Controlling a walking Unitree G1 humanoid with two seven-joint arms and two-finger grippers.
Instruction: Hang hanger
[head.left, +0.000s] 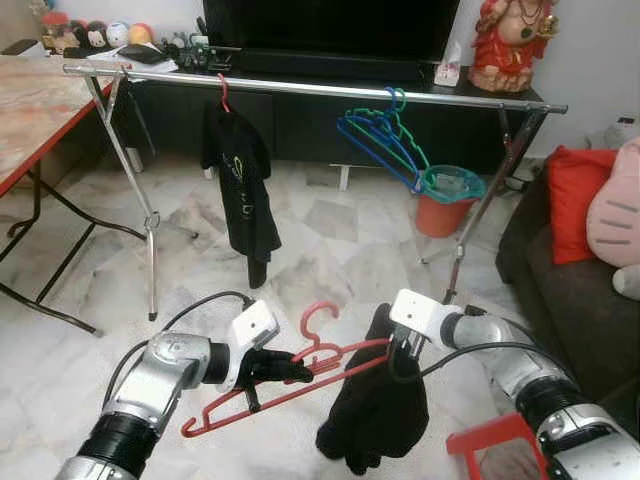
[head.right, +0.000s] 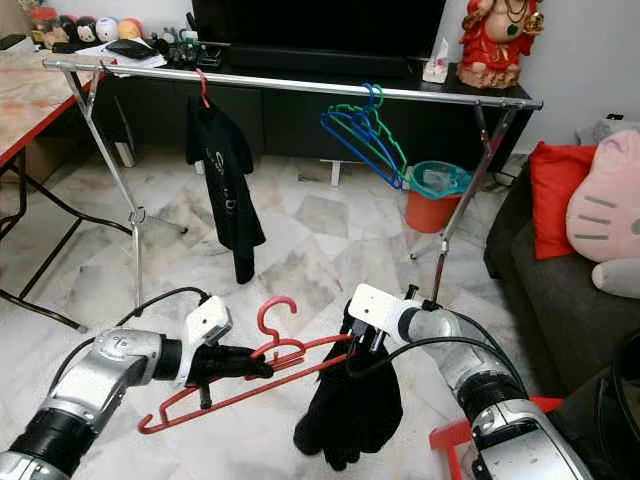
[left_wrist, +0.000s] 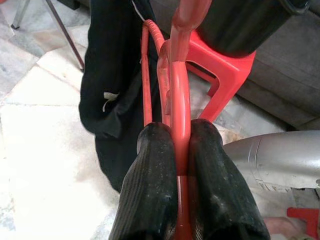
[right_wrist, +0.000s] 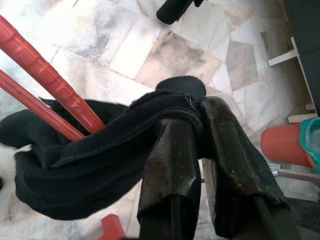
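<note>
A red hanger (head.left: 300, 370) is held low over the marble floor, its hook (head.left: 318, 318) pointing up. My left gripper (head.left: 296, 371) is shut on its neck, the red bar pinched between both fingers (left_wrist: 150, 190). A black garment (head.left: 375, 405) hangs from the hanger's right end. My right gripper (head.left: 400, 352) is shut on a fold of that black cloth (right_wrist: 125, 145) beside the red hanger bar (right_wrist: 45, 80). Behind stands a steel clothes rail (head.left: 330, 88) with a black shirt on a red hanger (head.left: 238, 175) and blue and green empty hangers (head.left: 385, 135).
A red stool (head.left: 495, 445) stands by my right arm. An orange bucket (head.left: 445, 200) sits behind the rail's right leg (head.left: 490, 200). A dark sofa with a red cushion (head.left: 575, 200) lies to the right, a table (head.left: 40, 110) to the left, a black TV cabinet (head.left: 330, 110) behind.
</note>
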